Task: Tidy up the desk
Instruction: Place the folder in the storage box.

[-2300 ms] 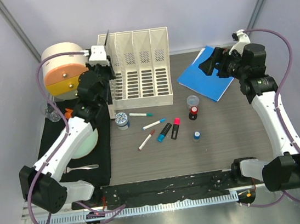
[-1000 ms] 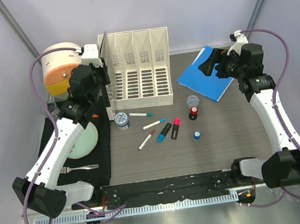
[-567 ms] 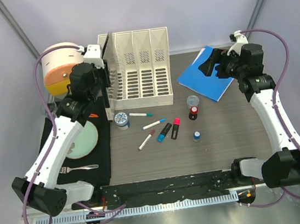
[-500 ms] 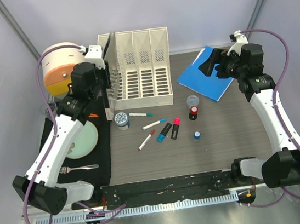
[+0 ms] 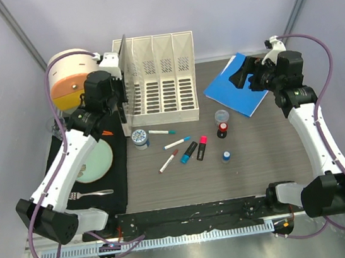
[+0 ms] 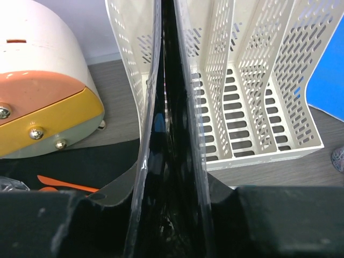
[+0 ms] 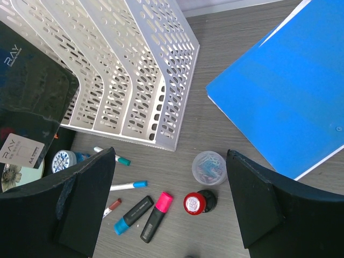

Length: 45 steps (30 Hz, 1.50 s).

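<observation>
Left gripper [image 6: 171, 215] is clamping black folder [image 6: 166, 134] by rack [image 6: 242, 107] ahead.
Under the gaping right gripper [image 7: 169, 188], markers [image 7: 142, 212] and notebook [image 7: 290, 91] are littering the desk [image 7: 215, 137].

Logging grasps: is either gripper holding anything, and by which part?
Left gripper pinches the black folder at its edge nearest the wrist; right gripper is open and empty.
</observation>
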Each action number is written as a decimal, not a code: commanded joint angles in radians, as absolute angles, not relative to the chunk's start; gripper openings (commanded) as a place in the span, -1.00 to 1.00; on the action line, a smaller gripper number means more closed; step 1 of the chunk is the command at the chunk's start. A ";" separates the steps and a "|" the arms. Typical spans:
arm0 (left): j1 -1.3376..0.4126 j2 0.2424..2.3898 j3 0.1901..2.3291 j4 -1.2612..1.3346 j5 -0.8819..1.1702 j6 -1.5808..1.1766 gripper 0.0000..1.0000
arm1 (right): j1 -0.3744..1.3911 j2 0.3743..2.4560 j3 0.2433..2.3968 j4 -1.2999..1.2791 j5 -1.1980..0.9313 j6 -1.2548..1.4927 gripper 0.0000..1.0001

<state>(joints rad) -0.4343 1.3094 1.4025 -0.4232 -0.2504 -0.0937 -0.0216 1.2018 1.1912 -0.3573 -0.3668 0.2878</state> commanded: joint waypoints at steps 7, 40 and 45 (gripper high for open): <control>-0.425 1.272 1.479 -0.262 -0.311 -0.038 -1.00 | -0.025 1.175 1.201 -0.347 -0.350 0.267 0.79; -0.384 1.430 1.382 0.244 -0.247 -0.038 -1.00 | -0.025 1.258 1.213 -0.359 -0.348 0.238 0.79; -0.382 1.440 1.332 0.310 -0.249 -0.046 -1.00 | -0.025 1.266 1.215 -0.357 -0.347 0.227 0.79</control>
<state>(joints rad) -0.3897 1.4464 1.3365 0.1177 -0.2562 -0.0437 -0.0216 1.2682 1.1912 -0.3851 -0.3386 0.2493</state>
